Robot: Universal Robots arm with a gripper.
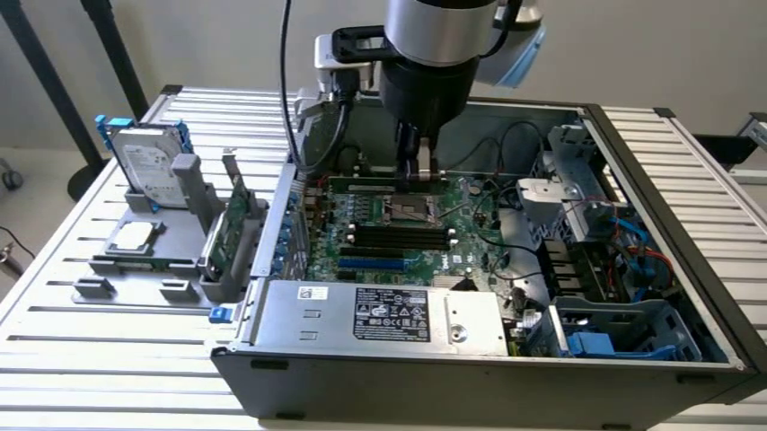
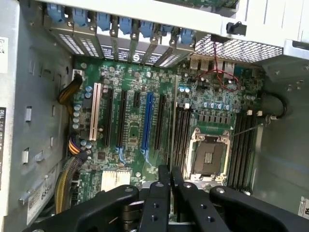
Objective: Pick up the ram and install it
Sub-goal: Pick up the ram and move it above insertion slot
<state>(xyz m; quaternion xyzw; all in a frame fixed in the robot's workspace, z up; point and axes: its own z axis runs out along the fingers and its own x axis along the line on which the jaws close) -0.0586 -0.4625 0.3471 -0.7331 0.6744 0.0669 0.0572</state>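
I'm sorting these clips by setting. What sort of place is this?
Probably a robotics lab or test bench: a robot arm hangs over an open computer case on a slatted metal table, with a hard drive and an expansion card stood in a gray holder beside it.

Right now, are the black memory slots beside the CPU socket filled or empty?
Empty: the black memory slots show bare channels, with no green stick seated in them.

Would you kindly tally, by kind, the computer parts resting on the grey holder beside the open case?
Hard drive with blue rails: 1
Processor chip: 1
Green expansion card: 1
Total: 3
A thin green strip along the holder's front edge is too unclear to count.
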